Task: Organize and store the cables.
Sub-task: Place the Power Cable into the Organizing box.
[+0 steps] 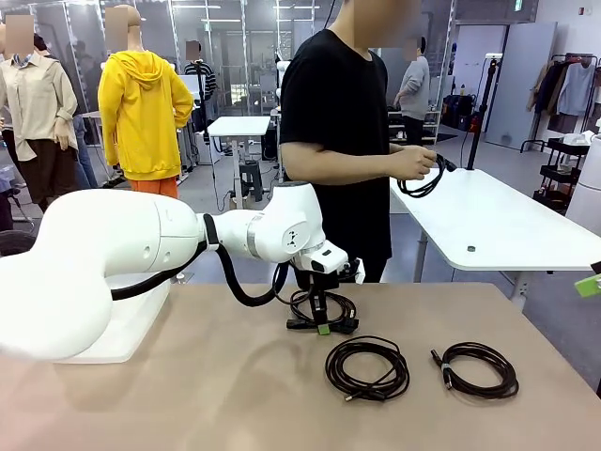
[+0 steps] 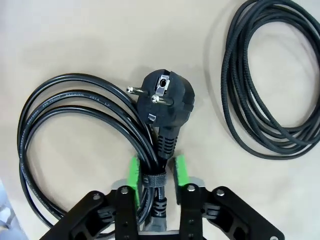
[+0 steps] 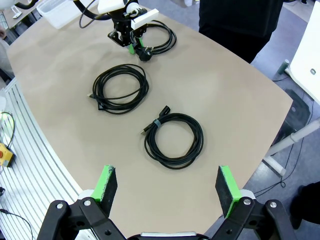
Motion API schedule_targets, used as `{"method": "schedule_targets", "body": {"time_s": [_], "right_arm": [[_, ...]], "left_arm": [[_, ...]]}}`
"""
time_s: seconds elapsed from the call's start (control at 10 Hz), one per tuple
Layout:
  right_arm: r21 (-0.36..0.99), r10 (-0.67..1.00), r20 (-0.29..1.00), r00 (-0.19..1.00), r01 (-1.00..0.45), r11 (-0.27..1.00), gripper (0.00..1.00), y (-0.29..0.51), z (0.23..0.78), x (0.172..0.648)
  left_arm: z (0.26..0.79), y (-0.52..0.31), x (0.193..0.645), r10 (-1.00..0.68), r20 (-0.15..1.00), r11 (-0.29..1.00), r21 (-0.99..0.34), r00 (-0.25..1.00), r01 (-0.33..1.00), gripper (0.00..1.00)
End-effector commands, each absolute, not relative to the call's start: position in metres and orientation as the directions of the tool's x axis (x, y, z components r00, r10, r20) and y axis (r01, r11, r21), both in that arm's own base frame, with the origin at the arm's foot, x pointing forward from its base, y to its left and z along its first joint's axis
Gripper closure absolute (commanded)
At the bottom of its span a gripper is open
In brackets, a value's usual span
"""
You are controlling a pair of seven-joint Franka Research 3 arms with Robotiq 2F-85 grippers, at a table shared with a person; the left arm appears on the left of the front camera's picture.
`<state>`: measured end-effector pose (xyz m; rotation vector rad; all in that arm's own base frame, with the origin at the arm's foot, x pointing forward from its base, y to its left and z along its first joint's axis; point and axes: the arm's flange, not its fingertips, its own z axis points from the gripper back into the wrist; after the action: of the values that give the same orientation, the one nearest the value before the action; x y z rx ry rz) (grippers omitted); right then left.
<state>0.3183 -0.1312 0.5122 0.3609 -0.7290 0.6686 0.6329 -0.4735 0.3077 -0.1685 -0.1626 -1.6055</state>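
While your left fingers (image 2: 133,175) close around the strapped neck of the power cord coil (image 2: 75,92), your right fingers (image 3: 106,184) stand apart above the bench (image 1: 188,395).
Cord coil lies on the bench's far side. Middle coil (image 1: 334,371) and right coil (image 1: 507,374) rest nearer the robot, apart. The person's hand (image 1: 410,162) holds a fourth cable (image 1: 424,188).

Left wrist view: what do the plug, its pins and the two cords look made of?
Plug: black moulded plastic or rubber, matte, with ribbed strain relief. Pins: bright metal, shiny glints. Power cable: smooth, slightly glossy jacket with printed lettering, likely PVC or rubber. Neighbouring coil: finely textured, looks braided, possibly fabric sleeve.
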Motion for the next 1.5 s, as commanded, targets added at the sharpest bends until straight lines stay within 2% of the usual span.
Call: {"method": "schedule_targets", "body": {"time_s": [0.0,0.2,0.3,0.7,1.1,1.4], "right_arm": [[0.069,0.438,0.719,0.539,-0.683,0.727,0.00,-0.132,0.512,0.318],[0.069,0.438,0.719,0.539,-0.683,0.727,0.00,-0.132,0.512,0.318],[0.069,0.438,0.719,0.539,-0.683,0.727,0.00,-0.132,0.512,0.318],[0.069,0.438,0.719,0.539,-0.683,0.727,0.00,-0.132,0.512,0.318],[0.069,0.438,0.719,0.539,-0.683,0.727,0.00,-0.132,0.512,0.318],[0.069,0.438,0.719,0.539,-0.683,0.727,0.00,-0.132,0.512,0.318]], "left_arm": [[0.316,-0.478,0.631,-0.979,0.205,-0.025,-0.028,-0.018,0.999,1.00],[0.341,-0.475,0.614,-0.971,0.233,-0.045,-0.004,-0.043,0.999,1.00],[0.358,-0.472,0.601,-0.968,0.241,-0.070,0.018,-0.072,0.997,0.89],[0.409,-0.439,0.551,-0.976,0.210,-0.028,0.128,-0.054,0.991,0.89],[0.412,-0.397,0.510,-0.966,0.249,-0.021,0.185,-0.068,0.983,0.89],[0.403,-0.387,0.507,-0.962,0.257,-0.034,0.223,-0.093,0.974,0.89]]}}
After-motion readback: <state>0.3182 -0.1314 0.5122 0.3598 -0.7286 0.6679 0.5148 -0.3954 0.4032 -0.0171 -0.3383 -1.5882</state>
